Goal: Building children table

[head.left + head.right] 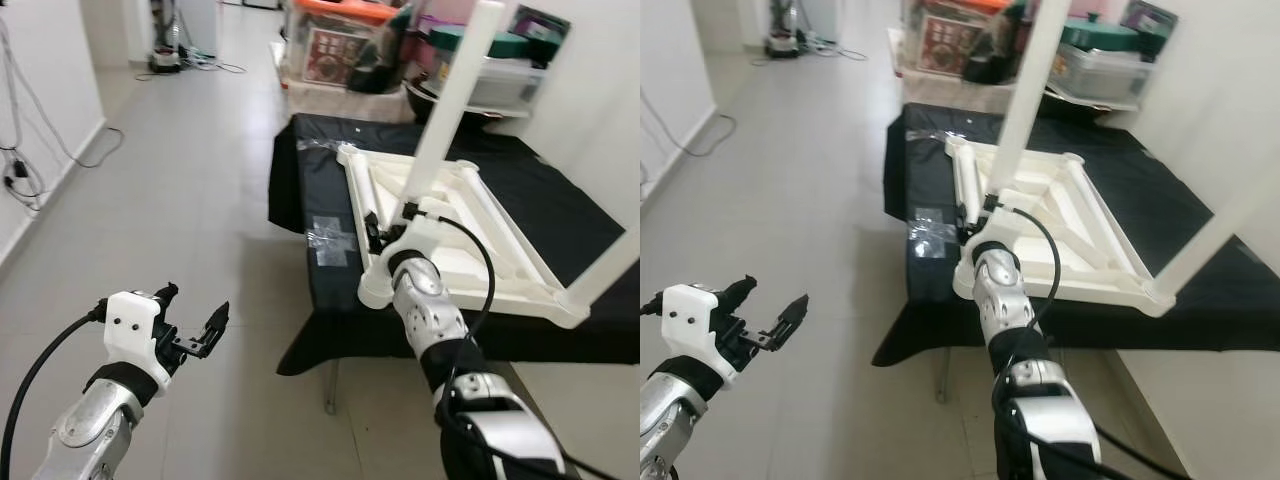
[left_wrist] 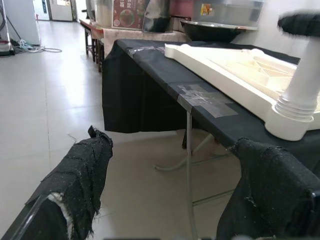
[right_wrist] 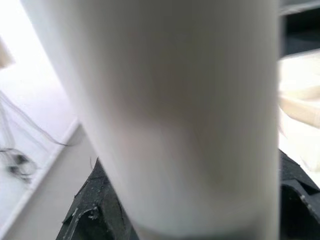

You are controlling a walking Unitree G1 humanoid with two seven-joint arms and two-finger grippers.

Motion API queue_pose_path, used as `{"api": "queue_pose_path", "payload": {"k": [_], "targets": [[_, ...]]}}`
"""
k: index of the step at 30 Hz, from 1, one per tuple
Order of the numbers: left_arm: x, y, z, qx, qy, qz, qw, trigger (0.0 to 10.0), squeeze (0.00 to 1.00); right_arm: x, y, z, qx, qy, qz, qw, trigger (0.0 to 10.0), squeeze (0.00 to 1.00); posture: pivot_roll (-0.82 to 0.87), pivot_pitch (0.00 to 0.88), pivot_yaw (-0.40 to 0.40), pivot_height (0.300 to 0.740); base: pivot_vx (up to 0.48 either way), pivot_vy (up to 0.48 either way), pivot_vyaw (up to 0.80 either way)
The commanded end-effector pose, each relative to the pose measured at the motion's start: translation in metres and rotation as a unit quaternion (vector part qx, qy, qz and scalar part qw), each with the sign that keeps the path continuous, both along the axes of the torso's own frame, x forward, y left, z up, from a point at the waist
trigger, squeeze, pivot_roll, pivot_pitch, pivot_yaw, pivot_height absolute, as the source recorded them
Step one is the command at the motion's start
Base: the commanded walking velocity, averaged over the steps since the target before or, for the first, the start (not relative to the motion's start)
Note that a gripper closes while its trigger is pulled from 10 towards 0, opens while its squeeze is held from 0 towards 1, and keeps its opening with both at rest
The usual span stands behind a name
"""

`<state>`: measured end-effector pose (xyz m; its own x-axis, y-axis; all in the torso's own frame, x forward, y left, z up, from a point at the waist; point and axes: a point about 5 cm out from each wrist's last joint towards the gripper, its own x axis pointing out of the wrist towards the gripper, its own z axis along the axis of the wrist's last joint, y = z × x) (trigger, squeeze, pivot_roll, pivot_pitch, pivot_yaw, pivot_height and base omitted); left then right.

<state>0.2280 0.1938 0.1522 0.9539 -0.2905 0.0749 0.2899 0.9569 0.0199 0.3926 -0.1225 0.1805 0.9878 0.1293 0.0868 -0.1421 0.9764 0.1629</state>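
Over the upturned tabletop (image 1: 470, 245), the right gripper (image 1: 400, 222) clasps a white leg (image 1: 450, 105), needing seating in a corner socket, while the left gripper (image 1: 195, 325) hangs released.

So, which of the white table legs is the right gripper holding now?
The tilted leg at the near left corner of the upturned tabletop: the right gripper clamps its base. The other leg stands at the near right corner, untouched.

Silver arms, black-fingered left tool (image 1: 192, 318)

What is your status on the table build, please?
Right gripper shut on white leg, upright over the upturned tabletop. Left gripper open, idle over the floor. Another leg already stands at the near corner. Nothing in the way.
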Motion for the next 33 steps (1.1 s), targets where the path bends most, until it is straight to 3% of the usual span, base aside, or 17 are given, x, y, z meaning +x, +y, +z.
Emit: {"api": "queue_pose_path", "payload": {"k": [1,3,6,9,10,11,13,15,17,18,19,20,22,24,31,32,33], "targets": [[0.0,-0.003,0.0,-0.006,0.001,-0.007,1.0,10.0,0.0,0.003,0.011,0.026,0.01,-0.053,0.106,0.993,10.0,0.0,0.17,0.0,-0.164,0.74,0.0,0.0,0.0],[0.001,-0.004,0.001,-0.007,0.0,-0.006,1.0,10.0,0.0,0.0,0.013,0.029,-0.009,-0.066,0.191,0.979,10.0,0.0,0.17,0.0,-0.164,0.74,0.0,0.0,0.0],[0.002,-0.005,0.001,-0.008,-0.002,-0.008,1.0,10.0,0.0,-0.013,0.012,0.015,-0.06,-0.043,0.377,0.923,10.0,0.0,0.18,0.0,-0.17,0.74,0.0,0.0,0.0],[0.003,-0.005,0.001,-0.008,-0.002,-0.008,1.0,10.0,0.0,-0.016,0.012,0.009,-0.072,-0.03,0.407,0.91,10.0,0.0,0.18,0.0,-0.17,0.74,0.0,0.0,0.0],[0.003,-0.005,0.001,-0.008,-0.002,-0.009,1.0,10.0,0.0,-0.018,0.015,0.002,-0.094,-0.022,0.426,0.9,6.0,0.0,0.18,0.0,-0.17,0.74,0.0,0.0,0.0],[0.002,-0.005,0.001,-0.007,-0.002,-0.01,1.0,10.0,0.0,-0.019,0.017,-0.003,-0.108,-0.014,0.433,0.895,0.0,0.0,0.18,0.0,-0.17,0.74,0.0,0.0,0.0],[0.002,-0.005,0.001,-0.007,-0.001,-0.01,1.0,10.0,0.0,-0.01,0.019,-0.006,-0.118,0.001,0.366,0.923,0.0,0.0,0.19,0.0,-0.173,0.74,0.0,0.0,0.0],[0.002,-0.005,0.001,-0.007,-0.001,-0.01,1.0,10.0,0.0,-0.01,0.019,-0.006,-0.118,0.001,0.366,0.923,0.0,0.0,0.19,0.0,-0.173,0.74,0.0,0.0,0.0],[0.001,-0.005,0.001,-0.006,-0.001,-0.009,1.0,10.0,0.0,0.006,0.008,-0.005,-0.122,0.03,0.201,0.971,0.0,0.0,0.19,0.0,-0.173,0.74,0.0,0.0,0.0],[0.001,-0.005,0.001,-0.006,-0.001,-0.009,1.0,10.0,0.0,0.006,0.008,-0.005,-0.122,0.03,0.201,0.971,0.0,0.0,0.19,0.0,-0.173,0.74,0.0,0.0,0.0],[0.0,-0.005,0.001,-0.006,0.0,-0.009,1.0,10.0,0.0,0.013,-0.014,-0.006,-0.109,0.062,0.047,0.991,0.0,0.0,0.18,0.0,-0.171,0.74,0.0,0.0,0.0],[0.0,-0.005,0.001,-0.006,0.0,-0.009,1.0,10.0,0.0,0.013,-0.014,-0.006,-0.109,0.062,0.047,0.991,0.0,0.0,0.18,0.0,-0.171,0.74,0.0,0.0,0.0],[0.0,-0.005,0.001,-0.006,0.0,-0.008,1.0,10.0,0.0,0.014,-0.037,-0.01,-0.089,0.097,-0.092,0.987,0.0,0.0,0.18,0.0,-0.17,0.74,0.0,0.0,0.0],[-0.001,-0.005,0.002,-0.007,-0.001,-0.008,1.0,10.0,0.0,0.003,-0.068,-0.025,-0.078,0.133,-0.241,0.958,0.0,0.0,0.18,0.0,-0.17,0.74,0.0,0.0,0.0],[-0.001,-0.005,0.003,-0.008,-0.001,-0.008,1.0,10.0,0.0,-0.014,-0.043,-0.046,-0.077,0.126,-0.214,0.966,0.0,0.0,0.17,0.0,-0.162,0.74,0.0,0.0,0.0],[0.0,-0.005,0.002,-0.008,-0.001,-0.01,1.0,10.0,0.0,-0.015,-0.014,-0.043,-0.06,0.095,-0.117,0.987,10.0,0.0,0.16,0.0,-0.161,0.74,0.0,0.0,0.0],[0.0,-0.005,0.002,-0.008,-0.001,-0.01,1.0,10.0,0.0,-0.015,-0.004,-0.04,-0.047,0.076,-0.081,0.993,10.0,0.0,0.16,0.0,-0.161,0.74,0.0,0.0,0.0]]}}
